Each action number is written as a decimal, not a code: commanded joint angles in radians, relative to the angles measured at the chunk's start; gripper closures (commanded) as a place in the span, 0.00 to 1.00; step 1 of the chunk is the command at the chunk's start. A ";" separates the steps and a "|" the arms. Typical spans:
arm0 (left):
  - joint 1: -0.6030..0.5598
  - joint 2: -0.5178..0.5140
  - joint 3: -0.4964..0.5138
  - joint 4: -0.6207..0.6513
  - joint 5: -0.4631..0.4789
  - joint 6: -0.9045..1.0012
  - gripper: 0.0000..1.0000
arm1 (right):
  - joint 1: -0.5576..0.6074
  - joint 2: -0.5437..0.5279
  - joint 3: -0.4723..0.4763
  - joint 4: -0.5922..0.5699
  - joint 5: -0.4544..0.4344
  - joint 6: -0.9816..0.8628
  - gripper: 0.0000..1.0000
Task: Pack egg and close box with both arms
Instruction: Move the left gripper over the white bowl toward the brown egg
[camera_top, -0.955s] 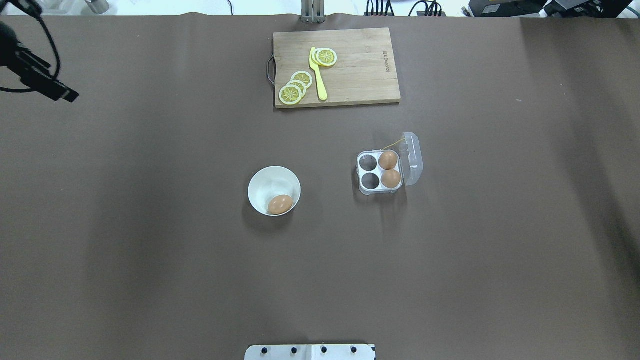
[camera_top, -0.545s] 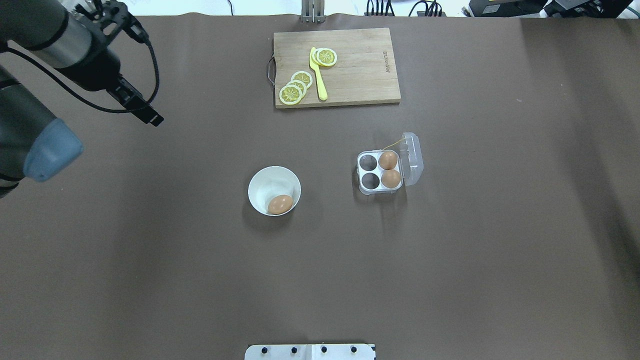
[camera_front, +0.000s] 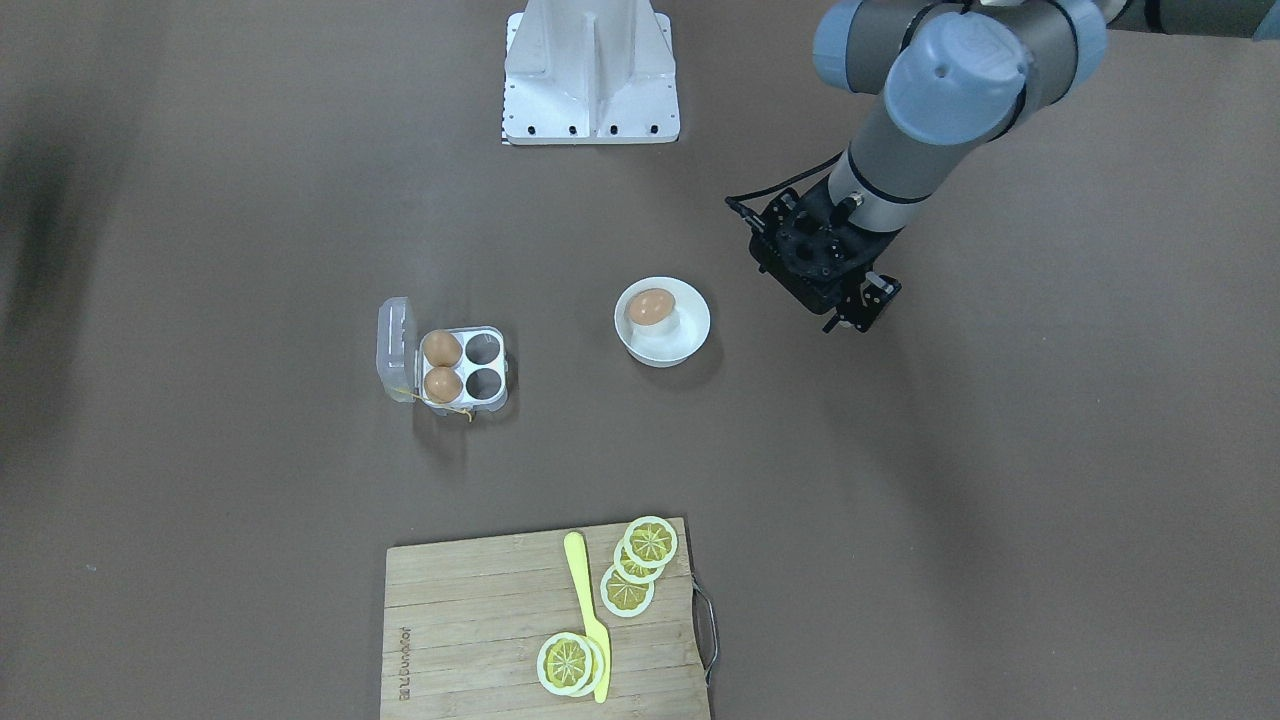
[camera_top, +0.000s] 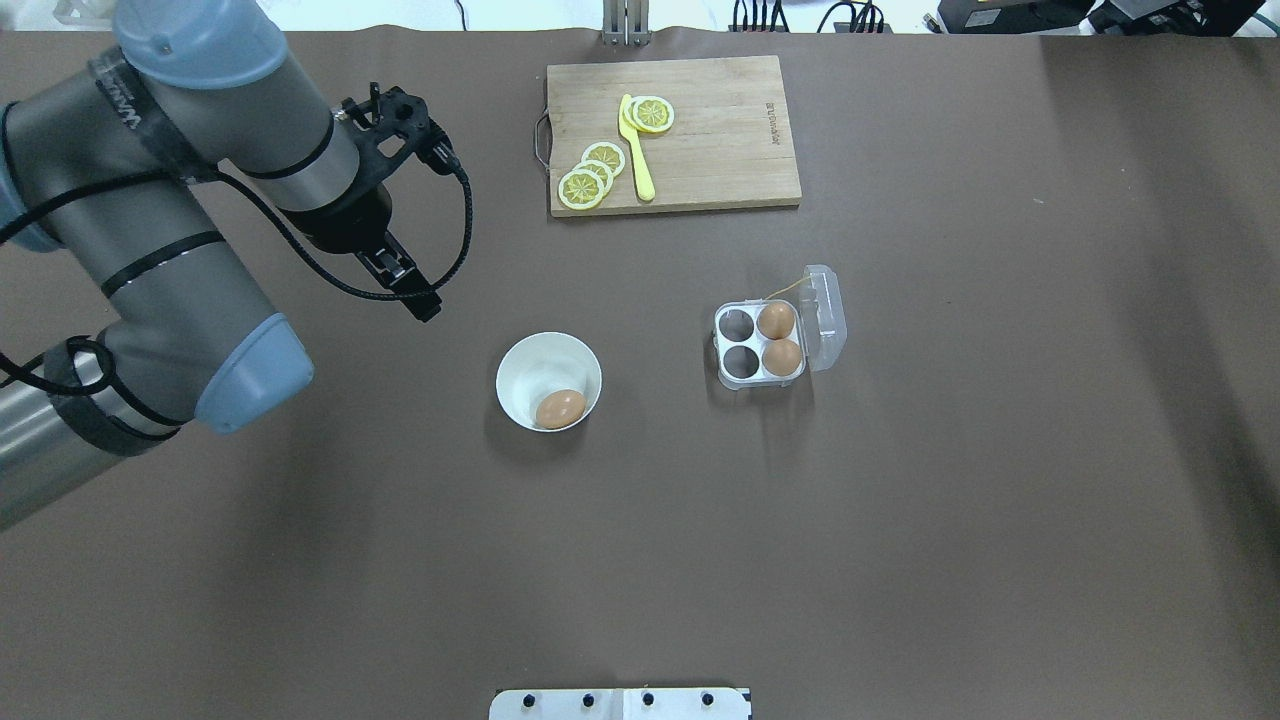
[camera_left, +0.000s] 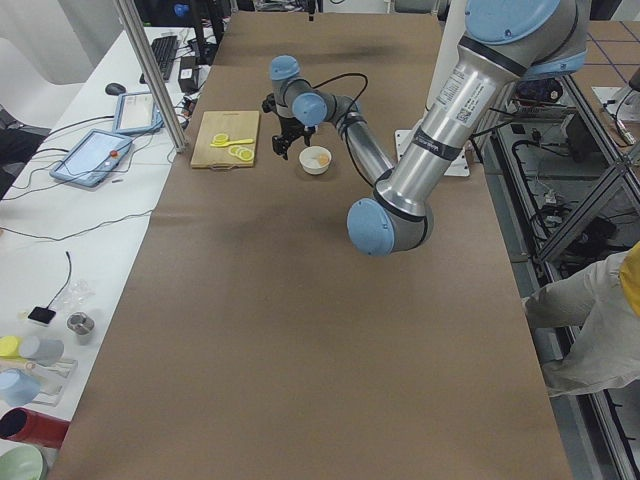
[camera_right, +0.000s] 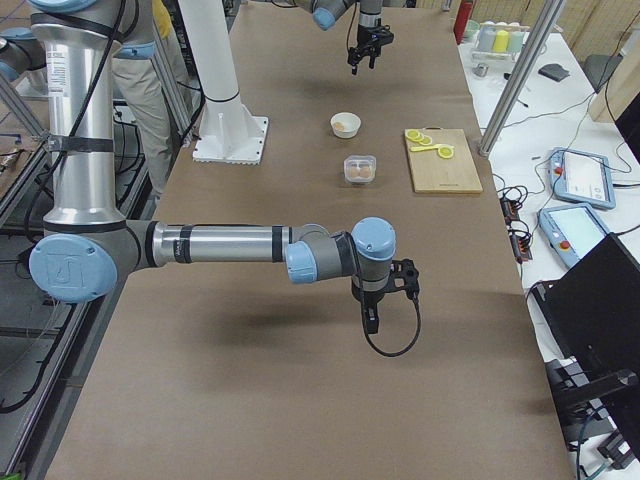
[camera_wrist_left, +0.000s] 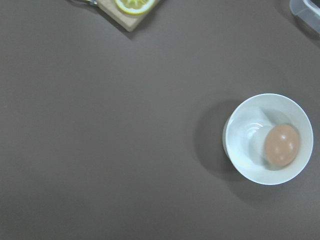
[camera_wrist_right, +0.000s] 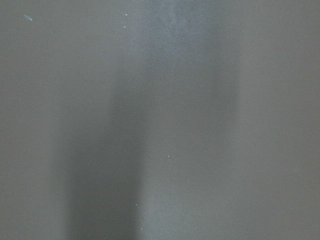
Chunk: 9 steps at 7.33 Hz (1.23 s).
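Barely begun: egg (camera_top: 560, 408) lies in the bowl (camera_top: 512, 362) at centre, box (camera_top: 760, 341) open right of it, left gripper (camera_top: 415, 298) hovers upper left; its claw is open.

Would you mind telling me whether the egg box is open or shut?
Open: the box has its lid folded back to one side, cells uncovered.

Overhead and front cameras look steeply down from opposite sides — both hold the bowl (camera_top: 540, 368) near mid-frame. Side cameras look along the counter (camera_left: 250, 330) from its ends. Left wrist camera looks straight down — bowl lower right.
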<state>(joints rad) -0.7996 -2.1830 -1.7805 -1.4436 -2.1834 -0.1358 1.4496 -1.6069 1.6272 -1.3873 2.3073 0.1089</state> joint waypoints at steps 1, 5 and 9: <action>0.023 -0.058 0.078 0.009 0.001 -0.004 0.02 | 0.000 -0.002 0.002 0.001 0.013 0.000 0.00; 0.077 -0.168 0.196 0.002 0.008 0.007 0.07 | 0.000 -0.007 0.002 0.005 0.023 0.000 0.00; 0.120 -0.204 0.268 -0.018 0.025 0.027 0.27 | 0.000 -0.021 0.019 0.005 0.029 -0.006 0.00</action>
<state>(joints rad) -0.6954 -2.3826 -1.5319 -1.4544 -2.1605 -0.1141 1.4496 -1.6203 1.6404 -1.3827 2.3351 0.1050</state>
